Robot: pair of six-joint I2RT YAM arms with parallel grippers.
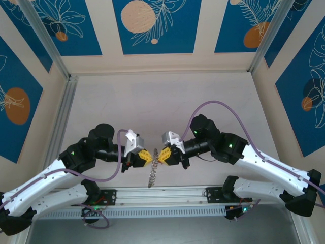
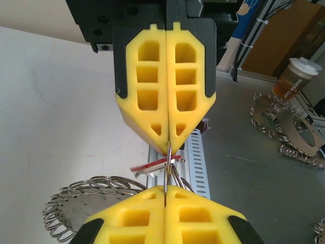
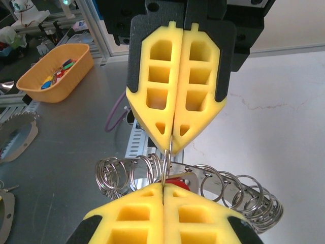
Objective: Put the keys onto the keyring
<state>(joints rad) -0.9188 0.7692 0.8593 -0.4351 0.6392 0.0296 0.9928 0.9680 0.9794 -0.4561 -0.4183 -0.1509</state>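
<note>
My left gripper [image 1: 149,157] and right gripper [image 1: 161,156] meet tip to tip above the table's near edge. Both are shut on the keyring [image 2: 168,161], a thin silvery ring seen edge-on between the two pairs of yellow fingertips. From it a metal disc fringed with silvery rings hangs down. In the left wrist view my left gripper [image 2: 166,189] is at the bottom, with a small red-headed piece [image 2: 151,163] just left of the ring. In the right wrist view my right gripper [image 3: 162,185] pinches the keyring [image 3: 166,158]; the red piece [image 3: 179,182] and a fringe of silvery loops [image 3: 231,188] sit behind.
A slotted aluminium rail [image 1: 162,195] runs along the near edge under the grippers. On the grey bench beyond lie metal discs fringed with rings [image 2: 289,127] and a paper cup [image 2: 294,76]. An orange basket [image 3: 56,71] of coloured pieces stands further off.
</note>
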